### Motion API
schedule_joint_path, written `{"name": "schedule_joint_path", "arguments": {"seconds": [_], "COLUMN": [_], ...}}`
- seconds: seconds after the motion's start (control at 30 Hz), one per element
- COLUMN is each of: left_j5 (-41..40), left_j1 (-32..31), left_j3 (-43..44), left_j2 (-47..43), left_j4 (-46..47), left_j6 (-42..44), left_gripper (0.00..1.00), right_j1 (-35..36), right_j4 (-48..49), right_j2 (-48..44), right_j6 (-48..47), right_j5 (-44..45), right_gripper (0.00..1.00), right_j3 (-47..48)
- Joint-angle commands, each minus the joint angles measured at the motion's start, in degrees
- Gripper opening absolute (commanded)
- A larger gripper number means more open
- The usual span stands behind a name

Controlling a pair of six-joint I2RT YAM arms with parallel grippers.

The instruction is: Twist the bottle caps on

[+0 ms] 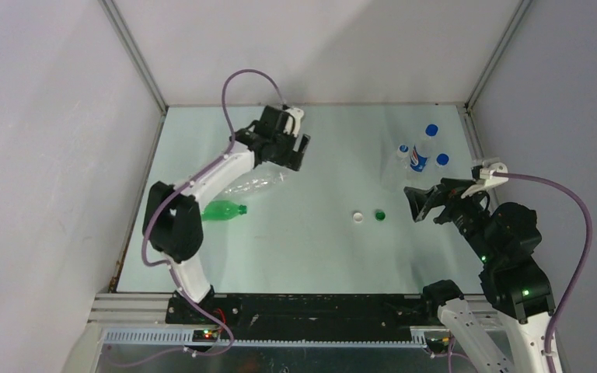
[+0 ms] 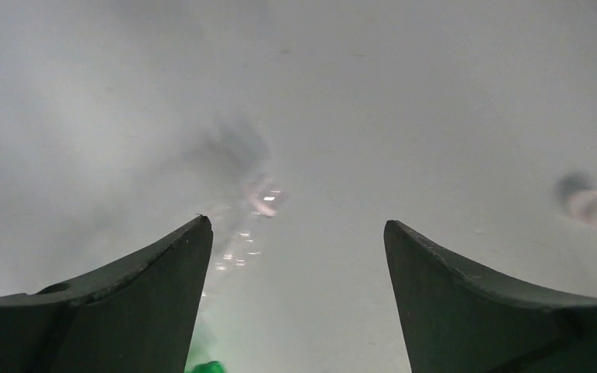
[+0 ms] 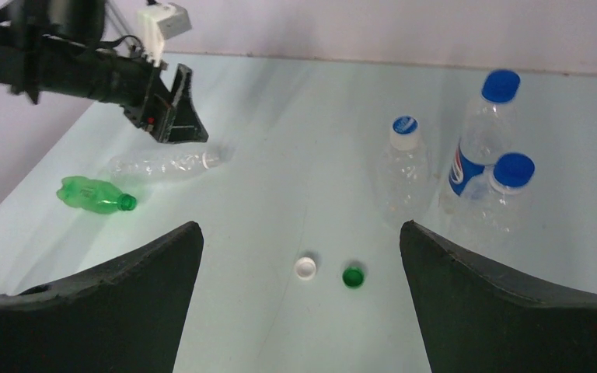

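Worktop point(image 1: 319, 256) shows green bottle point(image 1: 221, 210) and clear bottle point(image 1: 260, 183) lying uncapped at frame left, white cap point(image 1: 358, 217) and green cap point(image 1: 380, 214) at centre; left pincer point(image 1: 295, 153) and right pincer point(image 1: 418, 203) gape empty, so a grab could roll either bottle.

You see white cap point(image 1: 357, 217) and dark green cap point(image 1: 380, 215) flat on table point(image 1: 311, 256), right of middle. Just beside each other, not touching, white one on left. Green bottle point(image 1: 223, 210): translucent, lying on side at left, neck open, pointing right. Clear bottle point(image 1: 260, 182): just behind it, also on side, uncapped, neck toward far right.
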Motion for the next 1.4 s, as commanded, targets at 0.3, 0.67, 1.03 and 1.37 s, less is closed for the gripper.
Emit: {"name": "schedule_joint_path", "arguments": {"seconds": [0.3,0.67,1.03,1.37], "left_j5": [-5.9,-4.3,-4.1,-5.1], "left_j1": [-24.3,-31.0,-31.6,-32.1], "left_j3": [-5.3,3.5,7.9,7.9], "left_j2": [-2.7,11.5,19.5,20.8], "left_j4": [14.7,14.3,12.9,10.5], "left_j6": [-9.6,-11.2,-13.2,-14.1], "left_gripper": [0.78,0.55,0.47,0.4], "right_j1": [0.0,-0.1,-0.1,0.0], "right_j4": [-14.7,-18.3,-20.2,-20.2], "right_j2": [1.2,-0.7,-2.8,-2.3], "right_j6": [5.2,5.2,6.1,5.9], "right_j5": [6.5,4.5,3.1,2.8], "right_gripper": [0.99,0.99,0.99,0.99], "right_j3": [3.4,3.4,3.4,3.4]}}
